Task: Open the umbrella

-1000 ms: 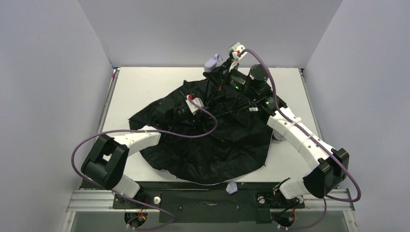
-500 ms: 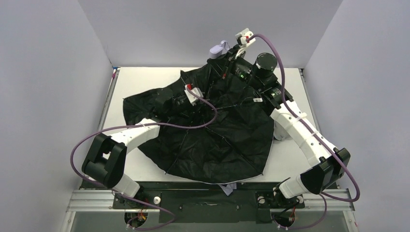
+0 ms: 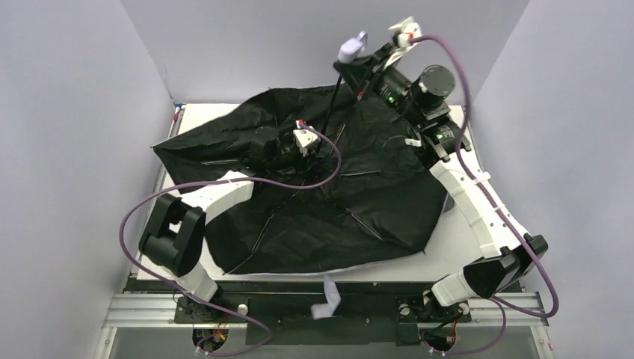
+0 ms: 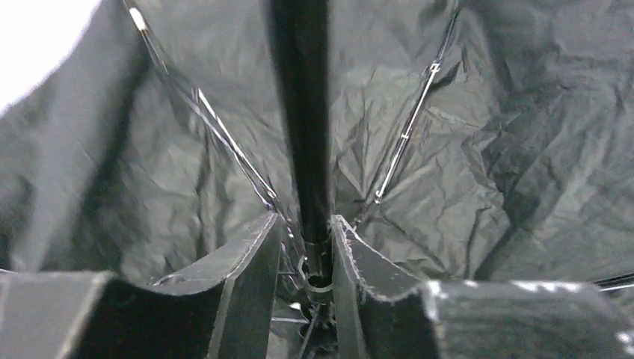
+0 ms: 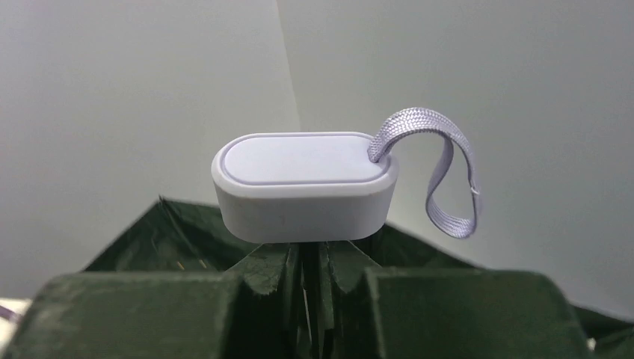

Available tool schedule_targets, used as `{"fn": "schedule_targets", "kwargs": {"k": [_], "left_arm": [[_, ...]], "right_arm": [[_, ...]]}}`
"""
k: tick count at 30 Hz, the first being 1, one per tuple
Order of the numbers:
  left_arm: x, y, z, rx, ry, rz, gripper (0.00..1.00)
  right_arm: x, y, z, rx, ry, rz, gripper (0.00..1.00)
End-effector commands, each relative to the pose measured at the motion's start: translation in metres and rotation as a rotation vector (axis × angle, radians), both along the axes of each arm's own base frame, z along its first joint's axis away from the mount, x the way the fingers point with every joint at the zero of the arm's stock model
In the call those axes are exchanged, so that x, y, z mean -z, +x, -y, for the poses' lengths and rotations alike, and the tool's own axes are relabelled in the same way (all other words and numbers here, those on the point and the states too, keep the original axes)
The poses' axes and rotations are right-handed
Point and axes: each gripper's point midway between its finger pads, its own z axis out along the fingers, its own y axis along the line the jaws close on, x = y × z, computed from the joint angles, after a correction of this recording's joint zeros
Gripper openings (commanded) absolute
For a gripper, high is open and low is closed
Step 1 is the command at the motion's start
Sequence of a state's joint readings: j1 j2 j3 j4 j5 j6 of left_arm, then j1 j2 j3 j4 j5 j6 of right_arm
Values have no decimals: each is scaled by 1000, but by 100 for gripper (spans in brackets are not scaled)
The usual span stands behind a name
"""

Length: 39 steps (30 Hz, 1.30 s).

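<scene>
Umbrella (image 3: 329, 202) lies across most of the white table (image 3: 452, 250), its black-lined canopy (image 4: 486, 149) spread loosely with the ribs showing, not taut. The thin black shaft (image 3: 333, 105) slants up toward the far right. Left gripper (image 4: 306, 243) sits low at mid-table, jaws narrow, closing around the shaft where the ribs meet. Right gripper (image 5: 310, 262) is raised at the far side, clamped tight on the shaft just under the pale handle (image 5: 303, 187), whose loop strap (image 5: 415, 120) hangs to the right.
</scene>
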<state>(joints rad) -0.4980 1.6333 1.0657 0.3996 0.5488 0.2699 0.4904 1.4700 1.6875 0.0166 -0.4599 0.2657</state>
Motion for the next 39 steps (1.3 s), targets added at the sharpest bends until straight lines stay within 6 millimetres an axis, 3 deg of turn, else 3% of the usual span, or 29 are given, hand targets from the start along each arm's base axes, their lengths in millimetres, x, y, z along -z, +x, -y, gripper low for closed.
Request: {"fn": "schedule_targets", "kwargs": {"k": [1,7,16,18,20,22,24,28,32,37,39], "left_arm": [[117,-13,-40,-105,253,-333,24],[97,0,-55,-136,221,-277,0],[45,13,-59,-139,181,-67,0],[30,17,-58,-147,156,-39,0],[13,19,-56,-150,127,-12,0],[-8,21,-53,-143,95,25,0],[-27,21,-51,-137,68,57,0],[-68,26,-51,-146,44,164,0],[-111,28,-58,-161,66,330,0],[-165,15,-72,-157,177,623,0],[-185,5,-76,-131,256,774,0]], "right_arm": [[-180,-101,50,-43,312,492,0],[-167,-101,50,-48,301,461,0],[-78,-91,39,-63,164,288,0],[-57,-90,37,-65,121,257,8],[-35,-88,35,-68,70,228,36],[-9,-85,32,-70,13,186,52],[11,-85,31,-76,-35,157,62],[60,-86,34,-71,-133,76,69],[95,-81,58,17,-173,-25,71],[112,-53,120,220,-154,-152,71],[110,-47,139,274,-165,-165,73]]}}
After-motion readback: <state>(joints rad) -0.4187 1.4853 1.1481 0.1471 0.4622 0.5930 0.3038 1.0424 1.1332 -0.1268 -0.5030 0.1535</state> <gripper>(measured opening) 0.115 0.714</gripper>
